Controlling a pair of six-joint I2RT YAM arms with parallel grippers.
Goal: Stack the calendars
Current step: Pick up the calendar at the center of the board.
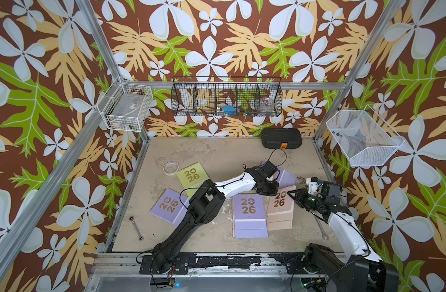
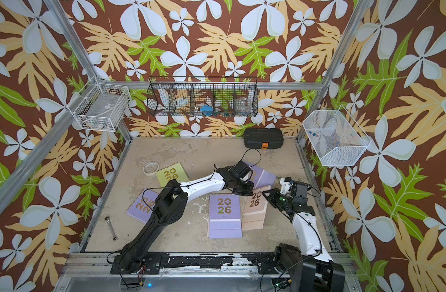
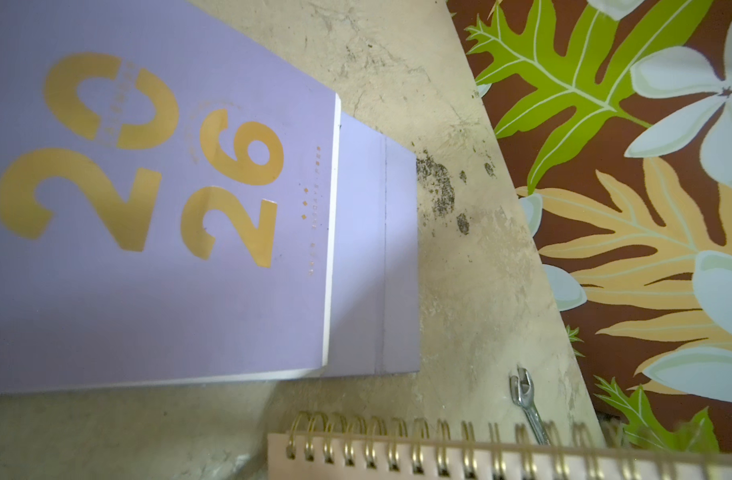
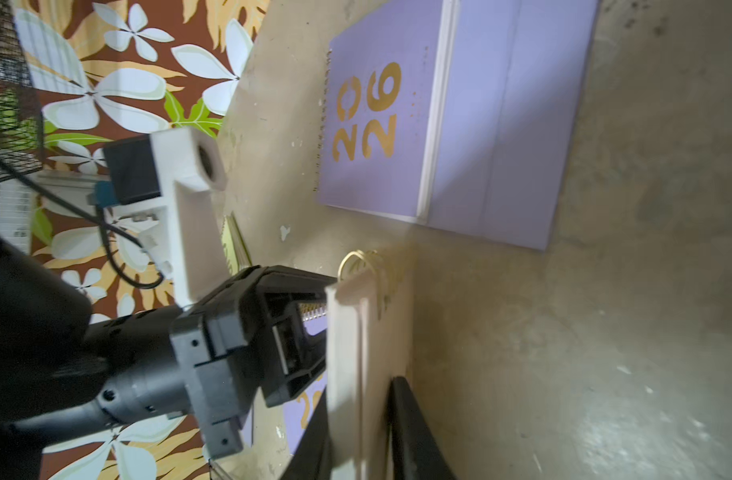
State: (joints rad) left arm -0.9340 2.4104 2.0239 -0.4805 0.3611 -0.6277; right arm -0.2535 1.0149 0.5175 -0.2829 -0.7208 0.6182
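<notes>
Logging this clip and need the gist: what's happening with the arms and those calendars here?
Both arms meet at the pink calendar. The right gripper straddles its side edge, though a firm clamp isn't clear; the shut left gripper sits at its spiral end. The green calendar and lilac calendars lie spread around the table, not yet one stack.

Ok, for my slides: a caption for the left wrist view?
Lilac calendar with gold 2026 cover lying on the beige tabletop, near a pale pink spiral-bound calendar and a steel wrench.

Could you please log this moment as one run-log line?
pink calendar: spiral edge raised | left gripper: shut, at that edge | right gripper: gripping its corner | stacking: unfinished
</notes>
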